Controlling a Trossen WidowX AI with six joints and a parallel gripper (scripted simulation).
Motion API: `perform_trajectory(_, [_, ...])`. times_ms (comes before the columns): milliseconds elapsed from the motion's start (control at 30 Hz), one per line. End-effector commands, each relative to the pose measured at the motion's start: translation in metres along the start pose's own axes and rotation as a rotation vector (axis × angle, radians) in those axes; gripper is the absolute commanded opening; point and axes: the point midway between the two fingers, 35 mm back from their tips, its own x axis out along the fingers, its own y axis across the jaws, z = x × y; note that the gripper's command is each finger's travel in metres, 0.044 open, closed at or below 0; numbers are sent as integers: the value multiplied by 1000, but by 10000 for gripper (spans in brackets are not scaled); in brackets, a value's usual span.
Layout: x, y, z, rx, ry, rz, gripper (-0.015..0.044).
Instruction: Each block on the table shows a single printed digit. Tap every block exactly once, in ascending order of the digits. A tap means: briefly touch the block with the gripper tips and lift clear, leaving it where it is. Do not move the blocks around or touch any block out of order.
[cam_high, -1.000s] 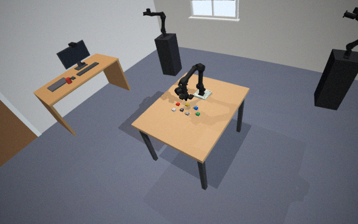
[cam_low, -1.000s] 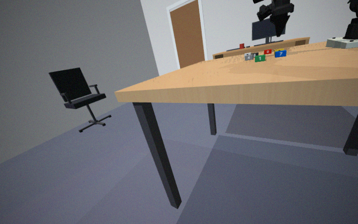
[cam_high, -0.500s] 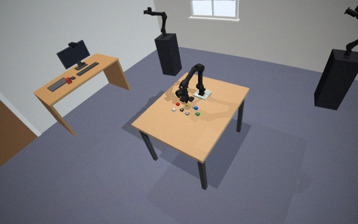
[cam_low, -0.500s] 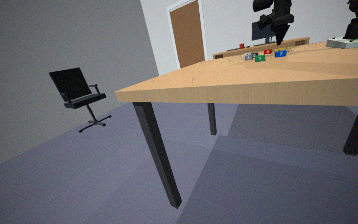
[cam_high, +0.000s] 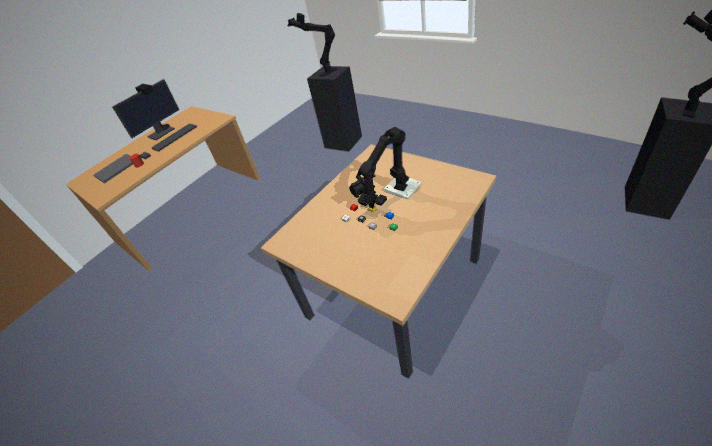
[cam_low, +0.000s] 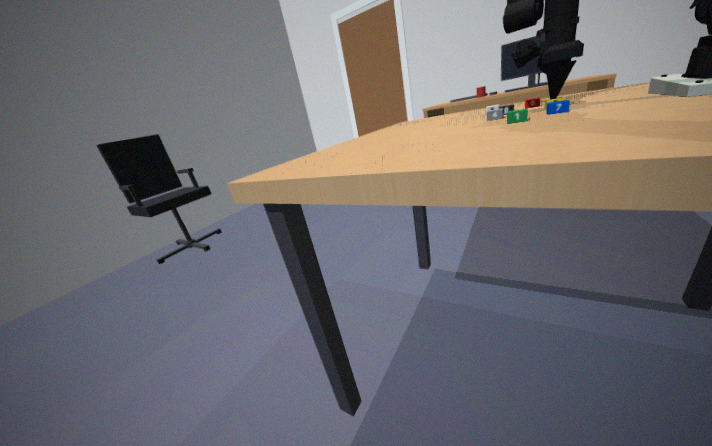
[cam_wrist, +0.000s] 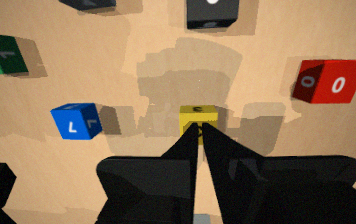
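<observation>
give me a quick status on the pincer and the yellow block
Pincer shut, holding nothing, tips right over the yellow block. Blue 7 block and red 0 block sit apart on either side. Nothing in the way.

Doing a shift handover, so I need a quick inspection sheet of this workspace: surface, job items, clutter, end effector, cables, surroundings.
Surface: wooden table, arm base plate at its far side.
Job's things: red block shows 0, green block 1, blue block 7; yellow block digit partly hidden; grey block, black block and white block unreadable.
Clutter: nothing seen.
End effector: shut, holding nothing, tips low at the yellow block.
Cables: nothing seen.
Surroundings: desk with monitor, office chair, door, window, two arms on pedestals.
</observation>
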Motion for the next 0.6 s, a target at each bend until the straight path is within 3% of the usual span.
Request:
perform_trajectory(0, [3, 1, -2, 5, 8, 2, 20])
perform_trajectory(167, [-24, 0, -2, 4, 7, 2, 20])
perform_trajectory(367, [-35, 0, -1, 5, 8, 2, 20])
perform_trajectory(567, [-105, 0, -1, 5, 8, 2, 20])
